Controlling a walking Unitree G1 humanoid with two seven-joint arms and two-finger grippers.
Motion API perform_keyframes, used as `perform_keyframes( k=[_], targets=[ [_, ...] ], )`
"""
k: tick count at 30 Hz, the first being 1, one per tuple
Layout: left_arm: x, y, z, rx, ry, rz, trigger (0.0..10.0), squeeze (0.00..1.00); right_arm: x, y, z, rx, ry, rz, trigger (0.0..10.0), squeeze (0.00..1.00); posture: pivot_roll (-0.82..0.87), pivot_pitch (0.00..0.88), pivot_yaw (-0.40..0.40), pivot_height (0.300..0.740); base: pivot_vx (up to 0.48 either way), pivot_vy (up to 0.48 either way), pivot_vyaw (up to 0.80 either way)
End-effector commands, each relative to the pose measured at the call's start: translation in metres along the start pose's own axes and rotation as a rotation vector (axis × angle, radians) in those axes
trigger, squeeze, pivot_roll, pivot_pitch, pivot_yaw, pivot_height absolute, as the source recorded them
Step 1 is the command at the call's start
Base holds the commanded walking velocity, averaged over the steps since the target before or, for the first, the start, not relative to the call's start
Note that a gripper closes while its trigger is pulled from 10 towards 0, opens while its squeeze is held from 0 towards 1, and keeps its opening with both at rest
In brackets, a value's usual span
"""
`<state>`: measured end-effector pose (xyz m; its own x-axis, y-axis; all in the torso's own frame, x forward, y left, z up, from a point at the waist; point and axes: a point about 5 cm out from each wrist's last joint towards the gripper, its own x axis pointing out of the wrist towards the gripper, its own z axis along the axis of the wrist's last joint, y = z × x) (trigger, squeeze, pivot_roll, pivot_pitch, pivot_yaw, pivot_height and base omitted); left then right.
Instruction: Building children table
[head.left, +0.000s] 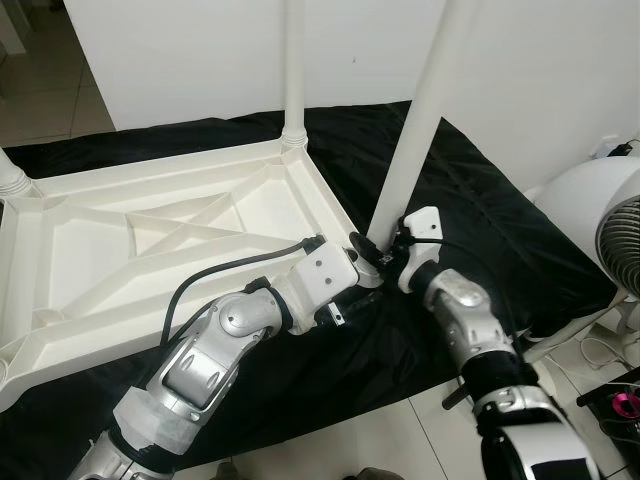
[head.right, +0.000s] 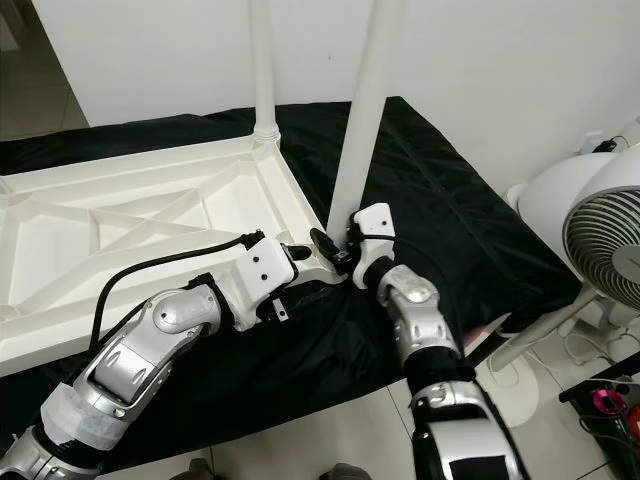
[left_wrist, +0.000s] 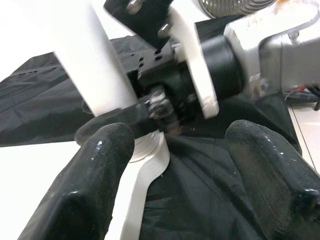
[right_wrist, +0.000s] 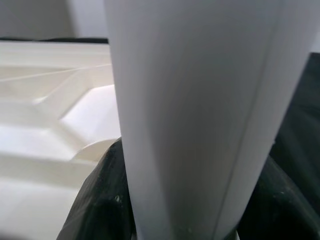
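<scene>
I see my two grippers crowd one table corner (head.left: 362, 272), with a white leg (head.left: 420, 120) standing there. A fan (head.left: 612, 235) blocks the right. The black cloth (head.left: 470, 190) between is free.

Head pair: high, angled forward and down, taking in the upturned white tabletop (head.left: 150, 240) on black cloth (head.left: 480, 230), both arms reaching in. Left wrist: very near, sighting along the left gripper (left_wrist: 177, 165) toward the right gripper (head.left: 372, 247) at the base of the table leg (left_wrist: 90, 65). Right wrist: pressed close against that same leg (right_wrist: 195, 115), fingers (right_wrist: 100, 210) either side, tabletop ribs beyond.
</scene>
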<state>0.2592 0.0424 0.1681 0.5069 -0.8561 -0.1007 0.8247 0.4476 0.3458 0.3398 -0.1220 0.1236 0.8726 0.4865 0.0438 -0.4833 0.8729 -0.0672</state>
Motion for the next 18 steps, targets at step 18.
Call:
perform_keyframes(
  k=[18],
  targets=[
    [-0.002,-0.010,-0.004,0.007,0.015,-0.048,10.0,0.00,-0.007,0.028,-0.011,0.135,0.068,-0.484,10.0,0.00,-0.06,0.000,-0.018,0.740,0.000,0.000,0.00]
  ],
)
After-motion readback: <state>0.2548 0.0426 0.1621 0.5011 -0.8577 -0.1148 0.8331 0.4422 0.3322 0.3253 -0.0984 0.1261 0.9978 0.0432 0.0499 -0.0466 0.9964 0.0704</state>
